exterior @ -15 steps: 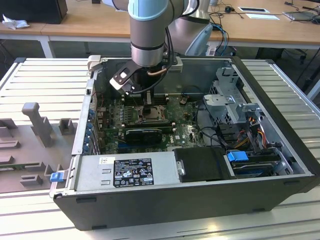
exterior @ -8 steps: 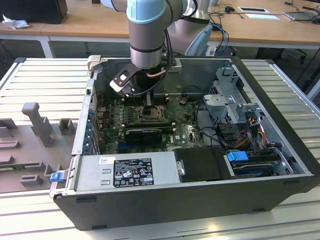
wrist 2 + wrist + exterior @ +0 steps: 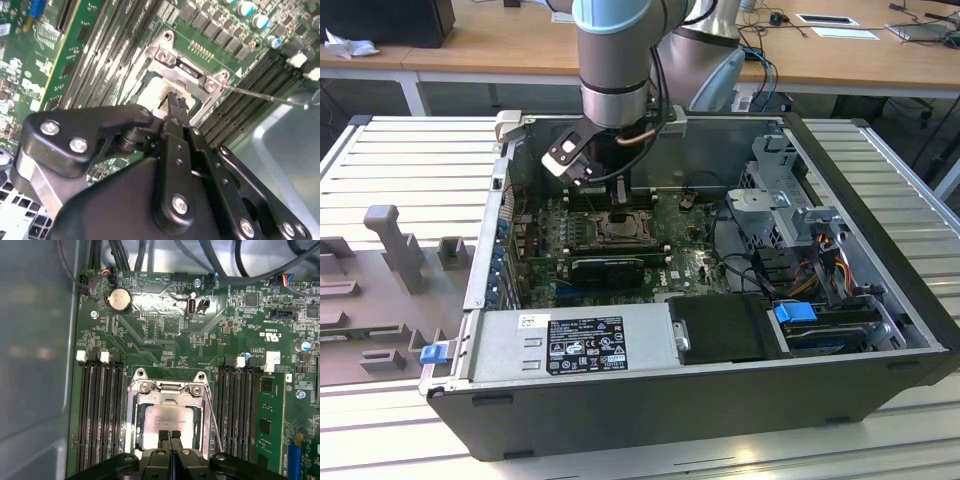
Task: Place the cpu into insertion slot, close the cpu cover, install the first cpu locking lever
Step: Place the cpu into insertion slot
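The cpu (image 3: 167, 416) lies flat in the insertion slot (image 3: 620, 226), its silver-grey top showing through the window of the cpu cover (image 3: 138, 420). The cover's metal frame lies down around the chip. My gripper (image 3: 170, 434) is shut, its two black fingertips pressed together right over the near part of the chip with nothing seen between them. In the second wrist view the gripper (image 3: 175, 102) points down at the pale chip (image 3: 152, 92). A thin wire locking lever (image 3: 215, 422) stands out at a slant beside the socket, unlatched, and its lever (image 3: 265, 95) reaches over the memory slots.
Long black memory slots (image 3: 97, 410) flank the socket on both sides. The computer case's metal wall (image 3: 35, 365) rises close by. A black graphics card (image 3: 608, 267) sits just in front of the socket, with cables (image 3: 740, 235) and the drive cage (image 3: 790, 200) at the exterior view's right.
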